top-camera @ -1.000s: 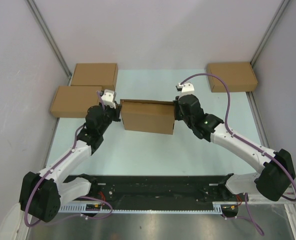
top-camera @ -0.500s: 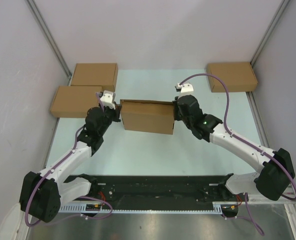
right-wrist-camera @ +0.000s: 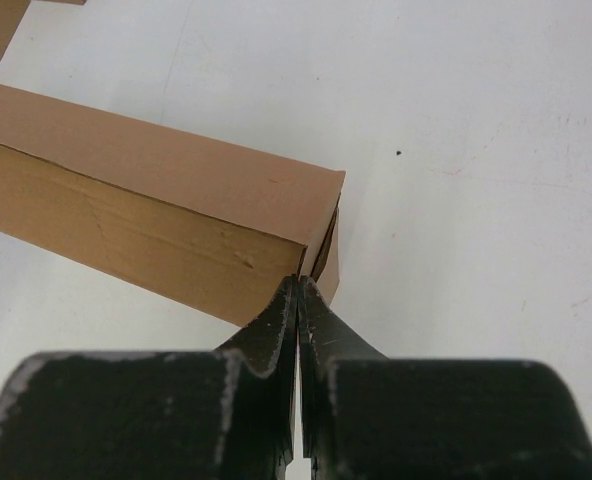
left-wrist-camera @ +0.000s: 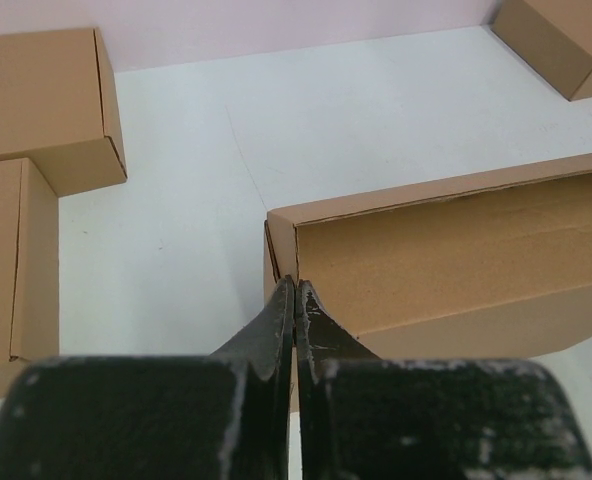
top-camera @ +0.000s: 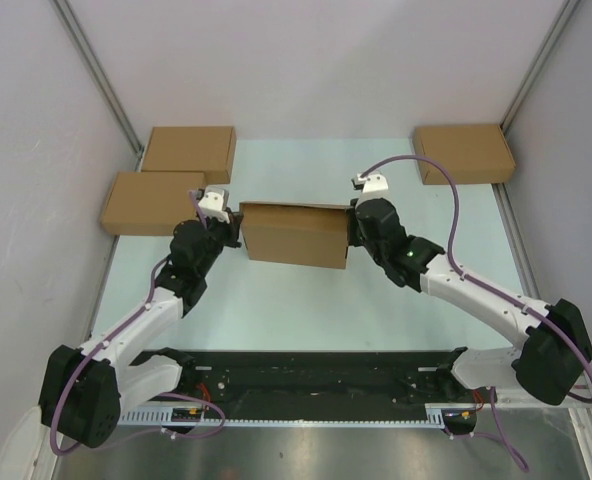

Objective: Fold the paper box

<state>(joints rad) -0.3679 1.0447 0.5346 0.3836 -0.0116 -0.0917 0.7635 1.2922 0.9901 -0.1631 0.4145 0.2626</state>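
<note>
Brown cardboard shaped into a shallow open form, the paper box (top-camera: 294,233) sits at the middle of the pale surface (top-camera: 276,300), long side running 9 to 3 o'clock. From the wrist views its lid looks open and its walls squared.

At its 9 o'clock end the left pincer (top-camera: 237,227) has its fingers pressed fully together, gripping nothing, tips touching the end wall near the corner. The right pincer (top-camera: 351,228) does the same at the 3 o'clock end, also closed tight and empty.

I judge this a late step: seating the end tabs or squaring the box between two pushes. The next move probably calls for even pressure from both ends, so the box neither slides nor buckles.

Two finished boxes (top-camera: 166,175) lie at 10 o'clock, another box (top-camera: 464,153) at 2 o'clock, well apart.
</note>
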